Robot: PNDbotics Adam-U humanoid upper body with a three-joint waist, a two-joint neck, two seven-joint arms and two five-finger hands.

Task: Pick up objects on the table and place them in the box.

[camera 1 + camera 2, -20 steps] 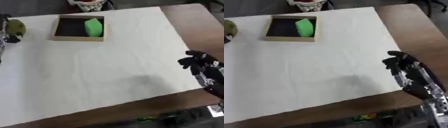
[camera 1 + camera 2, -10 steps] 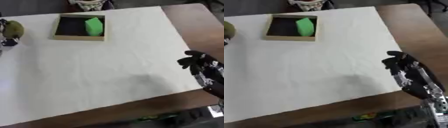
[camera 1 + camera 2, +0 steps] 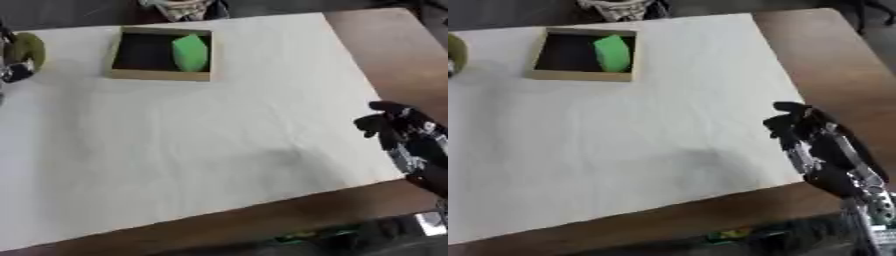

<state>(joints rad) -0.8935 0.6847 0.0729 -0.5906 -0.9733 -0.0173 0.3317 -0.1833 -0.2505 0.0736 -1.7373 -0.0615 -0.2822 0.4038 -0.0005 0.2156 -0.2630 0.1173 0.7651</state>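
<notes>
Nearest to you, your right hand (image 3: 811,137) is hovering over the right edge of the white sheet (image 3: 201,135), where the cloth is giving way to the bare brown table (image 3: 411,60). Its fingers are curling inward and are gripping nothing; the forearm is running back toward the lower right corner, best seen in the right eye view. The hand is sitting well apart from every object on the table.

Across the middle, the white sheet is lying flat and is covering most of the tabletop, with the brown wood showing along the near edge and down the right side.

Farther out, toward the far left, the box (image 3: 161,75) is resting on the sheet, a shallow square tray with tan walls and a dark floor. A bright green object (image 3: 190,52) is lying inside it, against the right-hand part of the interior.

At the far left edge, your left hand (image 3: 12,70) is just showing, and it is wrapping around an olive-green rounded object (image 3: 26,47), holding it beside the box and a little apart from the box's left wall. Only a small part of this hand is in view, so you are seeing little more than the object and the metal behind it.

Beyond the sheet's far edge, a pale rounded thing (image 3: 179,7) is sitting just behind the box, mostly cut off by the top of the view.
</notes>
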